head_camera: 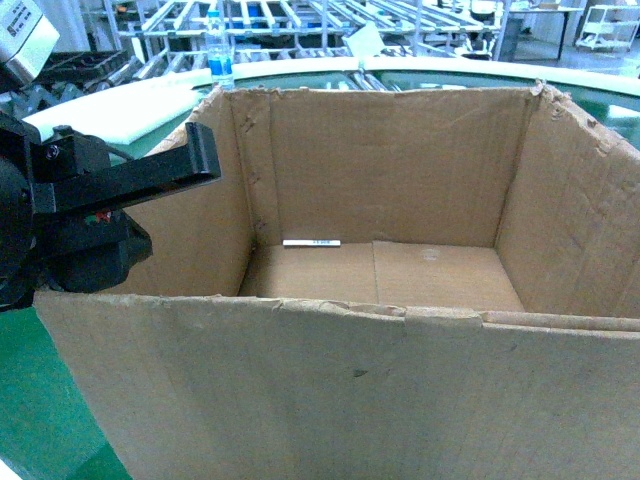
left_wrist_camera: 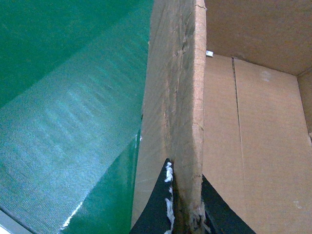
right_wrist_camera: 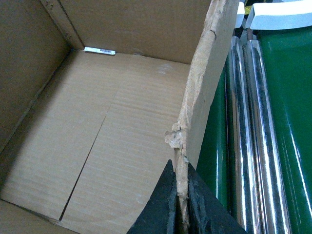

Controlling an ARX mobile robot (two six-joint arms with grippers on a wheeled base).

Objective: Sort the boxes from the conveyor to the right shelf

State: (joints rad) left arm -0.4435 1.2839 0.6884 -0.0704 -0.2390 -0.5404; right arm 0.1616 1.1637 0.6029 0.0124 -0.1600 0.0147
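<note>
A large brown cardboard box (head_camera: 400, 180) with a ragged rim fills the head view, open and empty except for a white label strip (head_camera: 311, 243). My left gripper (head_camera: 205, 152) is shut on its left wall. In the left wrist view the gripper (left_wrist_camera: 185, 200) pinches that wall of the box (left_wrist_camera: 253, 136) from both sides. My right gripper (right_wrist_camera: 181, 195) is shut on the torn rim of the right wall of the box (right_wrist_camera: 122, 131); it is outside the head view. The green conveyor (head_camera: 40, 400) lies under and left of the box. I cannot tell which rack is the right shelf.
Two shiny steel rails (right_wrist_camera: 253, 146) run close along the box's right wall, with green surface (right_wrist_camera: 292, 107) beyond them. Silver metal racks (head_camera: 300, 25) and a water bottle (head_camera: 220, 50) stand behind the conveyor's pale rim (head_camera: 110, 105). Green belt (left_wrist_camera: 63, 97) lies left of the box.
</note>
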